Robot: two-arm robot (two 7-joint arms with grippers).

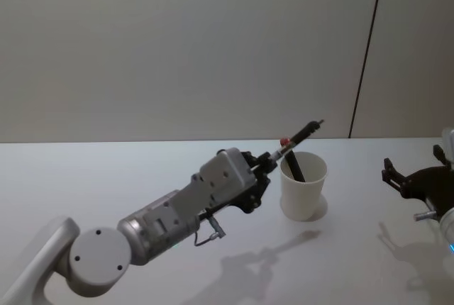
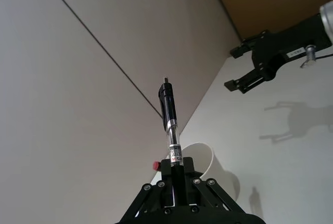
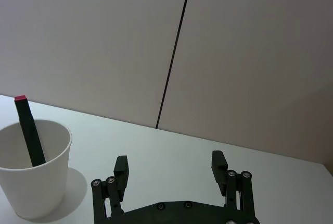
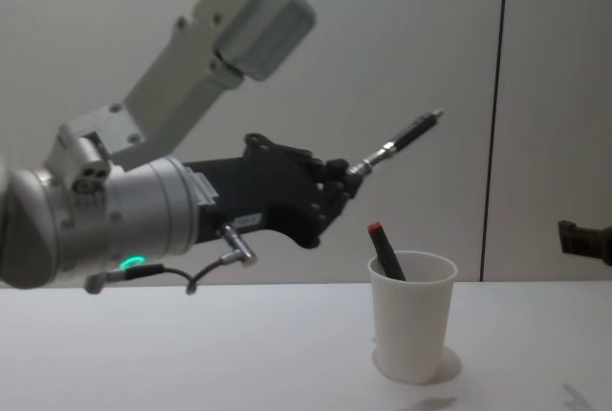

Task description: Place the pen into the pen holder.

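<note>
White surface (image 1: pixel 106 177) here. Our left gripper (image 1: pixel 268 157) pinches the pen (image 1: pixel 299 135), aimed 2 o'clock above the pen holder (image 1: pixel 303 190), probably for tipping in; right gripper (image 3: pixel 170 164) parked at 3 o'clock, fingers (image 3: pixel 120 165) spread.

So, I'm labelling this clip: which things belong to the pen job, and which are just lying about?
Job: pen, held tilted in the left pincer; white paper cup.
Not the job: black red-tipped marker standing in the cup; right pincer, open, idle at the right.
</note>
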